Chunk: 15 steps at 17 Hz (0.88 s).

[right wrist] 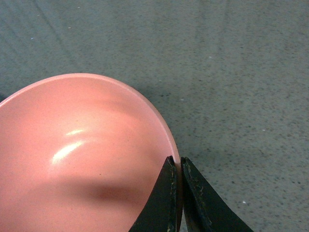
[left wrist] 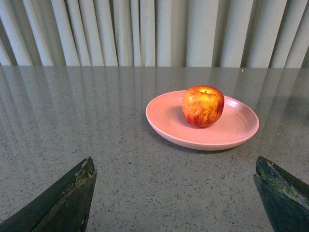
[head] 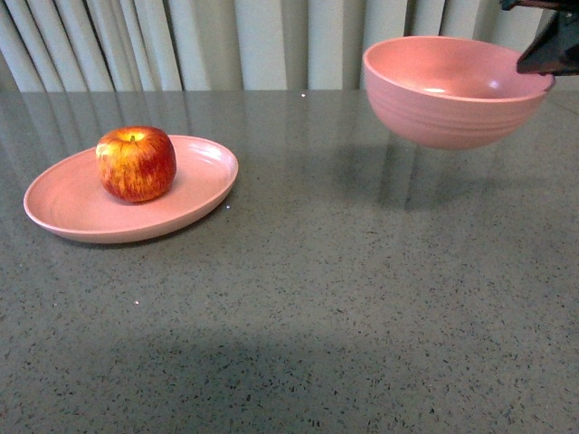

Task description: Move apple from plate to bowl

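One table [head: 362,298]: grey speckled stone, polished, mirroring a pleated curtain [head: 262,45].
Plate [head: 63,203]: wide, shallow, matte pink, raised rim, at left.
Bowl [head: 443,108]: deep, round, matte pink, faintly ridged outside, held clear of the table at right.
Apple [head: 136,163]: glossy red, yellow streaks, yellowish dimple, sitting on the plate.
Right gripper [right wrist: 176,162]: dark fingers pinched on the bowl's rim.
Left gripper [left wrist: 174,162]: fingers spread wide, gripping nothing.
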Each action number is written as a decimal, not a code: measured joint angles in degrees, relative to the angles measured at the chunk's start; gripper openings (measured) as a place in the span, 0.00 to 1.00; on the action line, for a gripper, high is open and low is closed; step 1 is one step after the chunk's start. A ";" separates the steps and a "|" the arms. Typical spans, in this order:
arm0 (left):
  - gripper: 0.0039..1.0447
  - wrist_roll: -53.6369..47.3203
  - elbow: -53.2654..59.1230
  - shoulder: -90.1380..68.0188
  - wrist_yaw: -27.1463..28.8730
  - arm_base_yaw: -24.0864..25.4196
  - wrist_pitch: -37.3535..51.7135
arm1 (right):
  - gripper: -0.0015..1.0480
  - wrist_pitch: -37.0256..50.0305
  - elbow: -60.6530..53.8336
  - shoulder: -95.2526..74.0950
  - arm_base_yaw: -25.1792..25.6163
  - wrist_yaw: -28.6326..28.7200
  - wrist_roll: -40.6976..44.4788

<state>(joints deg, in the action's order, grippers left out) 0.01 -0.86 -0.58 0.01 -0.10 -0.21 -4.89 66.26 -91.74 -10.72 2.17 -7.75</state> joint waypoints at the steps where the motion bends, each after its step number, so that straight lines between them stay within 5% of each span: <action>1: 0.94 0.00 0.00 0.00 0.00 0.00 0.02 | 0.02 -0.61 0.46 -0.02 -1.75 0.04 -0.20; 6: 0.94 0.00 0.00 0.00 0.00 0.00 0.00 | 0.02 -0.90 4.02 -3.96 -8.94 -0.90 -1.25; 15: 0.94 0.02 0.00 0.00 0.00 0.00 0.02 | 0.02 1.70 8.33 -14.36 -12.17 -4.76 -3.80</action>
<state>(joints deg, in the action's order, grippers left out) 0.03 -0.86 -0.58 0.01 -0.10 -0.19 -3.18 74.59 -106.10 -22.90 -2.59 -11.55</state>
